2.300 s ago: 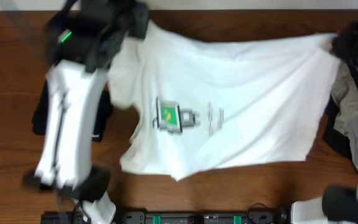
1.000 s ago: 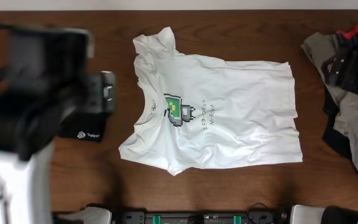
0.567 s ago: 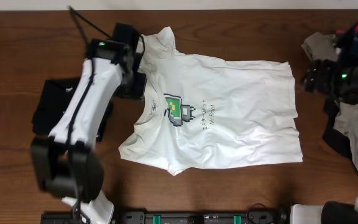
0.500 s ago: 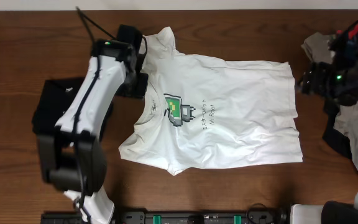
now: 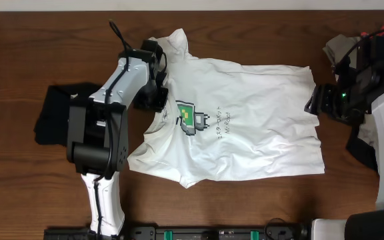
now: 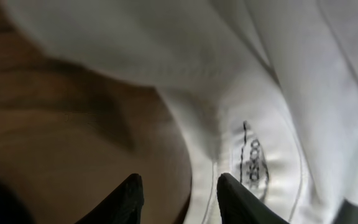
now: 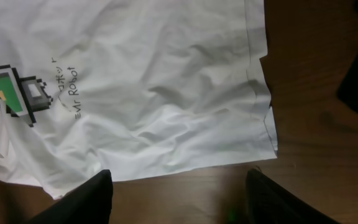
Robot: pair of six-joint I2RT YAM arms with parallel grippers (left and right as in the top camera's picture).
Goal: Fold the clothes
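The clothes in play are a large white T-shirt (image 5: pixel 252 127) lying flat, print up, with a green-screened robot print (image 5: pixel 189 120) and black lettering. My left gripper (image 5: pixel 157 100) is low at its neckline. In the left wrist view the gripper (image 6: pixel 179 190) is open, the collar's edge (image 6: pixel 229 155) and bare wood between the dark fingers (image 6: pixel 129 196). My right gripper (image 5: pixel 314 103) hovers at the shirt's hem side. The right wrist view shows that gripper (image 7: pixel 179 199) wide open over wood, just off the shirt (image 7: pixel 154 93), holding nothing.
A folded black garment (image 5: pixel 55 113) lies left of the left arm. A heap of khaki (image 5: pixel 342 47), black (image 5: pixel 362 150) and red (image 5: pixel 373 33) garments sits at the right edge, under the right arm. A black rail (image 5: pixel 212 233) runs along the front edge.
The left arm swung in from the left to the shirt's collar, and its jaws widened. The right arm came off the pile toward the shirt's right edge. The shirt lies as before.
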